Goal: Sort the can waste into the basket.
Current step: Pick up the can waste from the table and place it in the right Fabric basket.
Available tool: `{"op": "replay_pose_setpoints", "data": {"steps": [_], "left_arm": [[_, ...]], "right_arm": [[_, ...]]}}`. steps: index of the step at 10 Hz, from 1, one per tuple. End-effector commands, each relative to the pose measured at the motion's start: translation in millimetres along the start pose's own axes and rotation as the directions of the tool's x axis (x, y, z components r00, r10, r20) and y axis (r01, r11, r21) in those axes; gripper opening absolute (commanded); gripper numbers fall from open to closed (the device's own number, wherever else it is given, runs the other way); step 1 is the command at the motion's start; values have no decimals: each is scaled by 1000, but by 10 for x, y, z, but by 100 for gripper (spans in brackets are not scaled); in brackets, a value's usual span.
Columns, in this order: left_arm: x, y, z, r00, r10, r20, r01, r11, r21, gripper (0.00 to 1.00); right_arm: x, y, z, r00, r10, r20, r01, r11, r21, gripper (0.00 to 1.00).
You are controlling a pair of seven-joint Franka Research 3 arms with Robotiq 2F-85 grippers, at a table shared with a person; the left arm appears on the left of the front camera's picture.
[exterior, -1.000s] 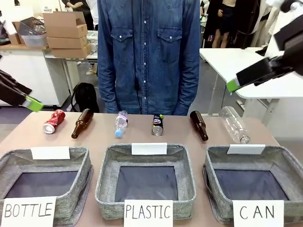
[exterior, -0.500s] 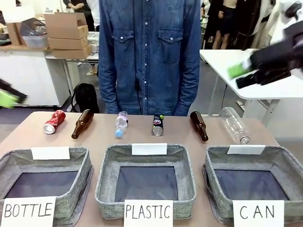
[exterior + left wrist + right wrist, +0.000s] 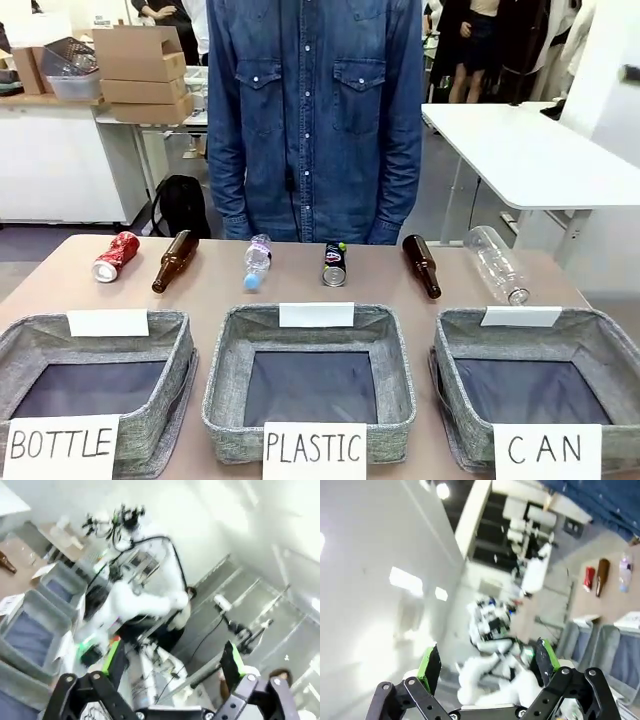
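Far beyond right end effector [image 3: 486,664] lies red can [image 3: 589,578].

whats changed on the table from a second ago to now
Both arms pulled away from the table: the left hand swung off to the left, and the right hand rose up and to the right. Both are open and empty, and nothing was taken hold of or let go. The red can, the black can and the CAN basket stayed where they were.
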State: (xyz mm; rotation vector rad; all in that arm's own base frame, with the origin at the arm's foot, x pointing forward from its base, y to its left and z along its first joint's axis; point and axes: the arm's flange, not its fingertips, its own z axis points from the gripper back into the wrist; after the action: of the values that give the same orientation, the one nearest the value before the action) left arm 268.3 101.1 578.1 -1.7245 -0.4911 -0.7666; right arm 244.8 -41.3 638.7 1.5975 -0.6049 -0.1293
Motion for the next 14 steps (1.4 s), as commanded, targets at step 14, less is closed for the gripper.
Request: {"op": "replay_pose_setpoints", "data": {"steps": [14], "left_arm": [[437, 544, 90, 997, 27, 66, -61, 808, 585, 100]], "right_arm": [[86, -62, -7, 995, -35, 89, 37, 999, -20, 100]]}}
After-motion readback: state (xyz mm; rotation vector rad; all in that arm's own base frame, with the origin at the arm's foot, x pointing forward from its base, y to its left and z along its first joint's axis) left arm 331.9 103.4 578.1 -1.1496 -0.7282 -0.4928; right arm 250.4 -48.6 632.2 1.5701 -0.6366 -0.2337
